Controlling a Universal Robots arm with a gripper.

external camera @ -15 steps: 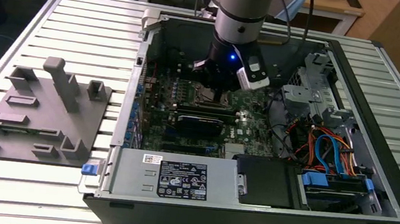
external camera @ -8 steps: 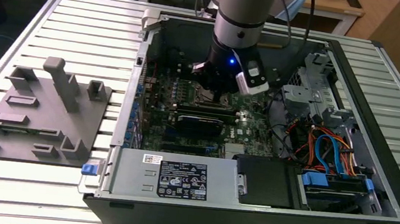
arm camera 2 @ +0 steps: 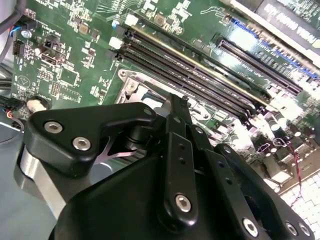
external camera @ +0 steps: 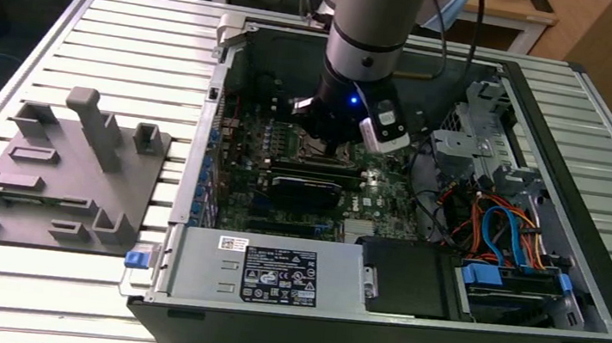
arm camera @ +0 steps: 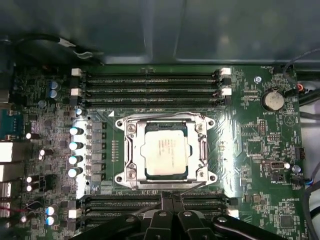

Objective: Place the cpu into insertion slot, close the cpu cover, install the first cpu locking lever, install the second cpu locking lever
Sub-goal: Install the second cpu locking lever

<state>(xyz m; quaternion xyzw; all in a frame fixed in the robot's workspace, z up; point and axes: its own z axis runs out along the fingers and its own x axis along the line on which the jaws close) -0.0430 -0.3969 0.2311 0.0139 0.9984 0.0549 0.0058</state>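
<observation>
The cpu point(arm camera: 165, 152), a silver-grey square chip, lies flat in the insertion slot point(arm camera: 126, 150) on the green motherboard. The cpu cover point(arm camera: 165, 119), a silver frame, lies down around the chip's edges. My gripper point(arm camera: 170, 196) is shut, with its black fingers pressed together and their tips at the socket's edge nearest the wrist. A thin metal lever rod point(arm camera: 195, 186) runs along that edge beside the fingertips; whether it is latched I cannot tell. In the second wrist view the gripper point(arm camera 2: 175, 100) points down at the socket's rim point(arm camera 2: 131, 80). In the exterior view the gripper point(external camera: 330, 144) stands inside the open computer case.
Long black memory slots point(arm camera: 150, 82) flank the socket on two sides. A coin battery point(arm camera: 273, 99) sits on the board. The case walls point(external camera: 580, 194), power supply point(external camera: 271, 271), drive cage and cables point(external camera: 502, 228) hem in the arm. A grey fixture block point(external camera: 64, 170) stands at the exterior view's left.
</observation>
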